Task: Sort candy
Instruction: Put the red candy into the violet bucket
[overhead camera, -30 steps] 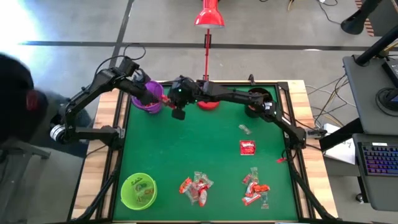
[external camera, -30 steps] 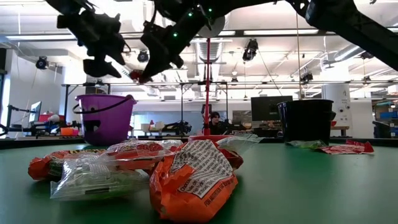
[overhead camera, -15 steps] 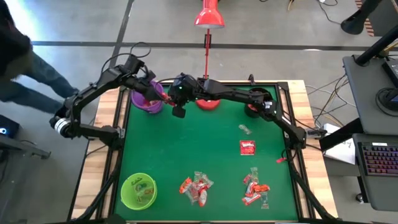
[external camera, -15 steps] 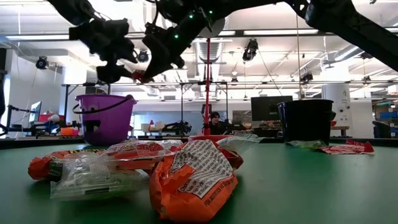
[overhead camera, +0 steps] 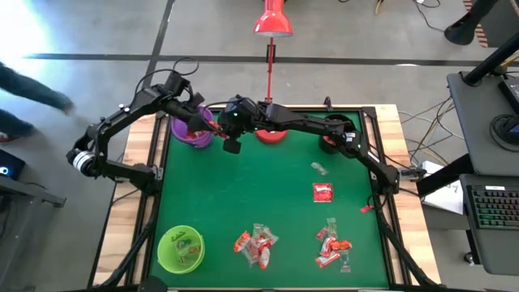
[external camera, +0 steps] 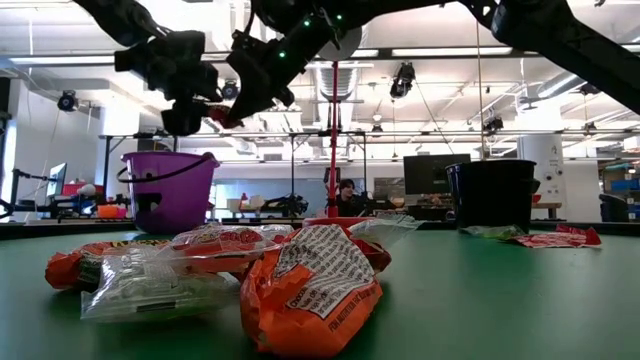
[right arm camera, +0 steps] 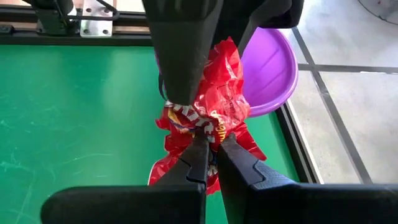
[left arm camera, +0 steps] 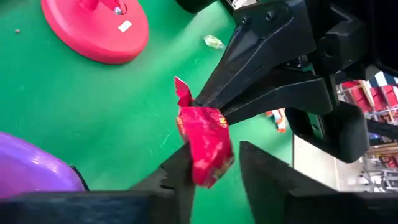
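Above the purple cup, you have one red candy pinched in your right gripper.

Your right gripper (right arm camera: 208, 149) is clamped tight on one end of the red wrapped candy (right arm camera: 208, 109), and your left gripper (left arm camera: 214, 171) is closing its fingers around the other end of the same sweet, beside the purple cup (overhead camera: 193, 130) at the far left of the green table (overhead camera: 259, 195). You can see the red lamp base (left arm camera: 93, 28) on the mat close by. Loose candy (overhead camera: 255, 243) lies heaped near the front edge, with a green cup (overhead camera: 180, 248) at the front left corner.
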Controlling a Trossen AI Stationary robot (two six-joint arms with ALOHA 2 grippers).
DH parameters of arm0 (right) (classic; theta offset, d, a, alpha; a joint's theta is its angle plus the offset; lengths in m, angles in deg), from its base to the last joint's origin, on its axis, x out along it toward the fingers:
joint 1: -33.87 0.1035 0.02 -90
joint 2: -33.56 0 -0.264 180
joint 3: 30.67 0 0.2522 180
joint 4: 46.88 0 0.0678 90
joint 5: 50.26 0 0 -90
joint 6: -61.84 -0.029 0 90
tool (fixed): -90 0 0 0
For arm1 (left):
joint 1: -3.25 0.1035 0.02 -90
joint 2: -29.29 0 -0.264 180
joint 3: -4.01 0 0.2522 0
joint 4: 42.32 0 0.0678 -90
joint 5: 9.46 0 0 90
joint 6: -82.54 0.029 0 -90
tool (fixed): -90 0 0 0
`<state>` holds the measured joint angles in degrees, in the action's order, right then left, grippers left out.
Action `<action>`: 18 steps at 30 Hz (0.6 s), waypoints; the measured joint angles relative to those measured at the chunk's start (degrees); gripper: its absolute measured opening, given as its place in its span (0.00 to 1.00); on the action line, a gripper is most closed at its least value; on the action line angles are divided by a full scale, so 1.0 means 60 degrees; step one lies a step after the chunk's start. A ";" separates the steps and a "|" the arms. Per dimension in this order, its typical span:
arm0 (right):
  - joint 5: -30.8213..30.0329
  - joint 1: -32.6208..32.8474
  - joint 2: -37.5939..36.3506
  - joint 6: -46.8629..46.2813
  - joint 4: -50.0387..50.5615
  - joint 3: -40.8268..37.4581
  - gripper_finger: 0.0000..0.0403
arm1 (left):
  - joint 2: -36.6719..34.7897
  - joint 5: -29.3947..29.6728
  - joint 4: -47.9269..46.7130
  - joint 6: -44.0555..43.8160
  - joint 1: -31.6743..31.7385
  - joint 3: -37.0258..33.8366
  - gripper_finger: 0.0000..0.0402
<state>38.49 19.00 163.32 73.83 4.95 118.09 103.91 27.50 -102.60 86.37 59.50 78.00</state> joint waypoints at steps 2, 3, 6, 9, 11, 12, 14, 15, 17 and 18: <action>0.0006 0.0000 -0.0013 0.0000 -0.0030 0.0004 0.03 | -0.0006 0.0051 0.0003 0.0116 0.0000 0.0000 0.17; 0.0007 0.0000 -0.0015 -0.0007 -0.0047 0.0004 0.03 | -0.0006 0.0100 0.0000 0.0208 0.0000 0.0000 0.14; 0.0032 -0.0004 -0.0015 -0.0109 -0.0106 0.0004 0.03 | -0.0010 0.0242 -0.0001 0.0303 0.0000 0.0000 0.04; 0.0051 -0.0003 -0.0015 -0.0117 -0.0114 0.0004 0.03 | -0.0014 0.0255 0.0011 0.0319 0.0000 0.0000 0.02; 0.0048 -0.0004 -0.0011 -0.0204 -0.0128 0.0004 0.03 | -0.0017 0.0253 0.0008 0.0323 0.0000 0.0000 0.03; 0.0047 -0.0004 -0.0013 -0.0324 -0.0131 0.0004 0.03 | -0.0017 0.0256 0.0011 0.0333 0.0000 0.0000 0.02; 0.0049 -0.0004 -0.0015 -0.0532 -0.0145 0.0004 0.04 | -0.0017 0.0256 0.0011 0.0379 0.0000 0.0000 0.01; 0.0051 -0.0004 -0.0014 -0.0607 -0.0147 0.0004 0.04 | -0.0017 0.0256 0.0014 0.0384 0.0000 0.0000 0.01; 0.0089 -0.0004 -0.0015 -0.0845 -0.0162 0.0004 0.07 | -0.0021 0.0256 0.0013 0.0386 -0.0002 0.0000 0.01; 0.0210 -0.0007 -0.0015 -0.0979 -0.0172 0.0004 0.08 | -0.0021 0.0252 -0.0004 0.0388 -0.0007 0.0000 0.01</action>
<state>39.75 18.95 163.23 67.95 3.92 118.11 103.79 29.01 -102.62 88.70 59.46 78.00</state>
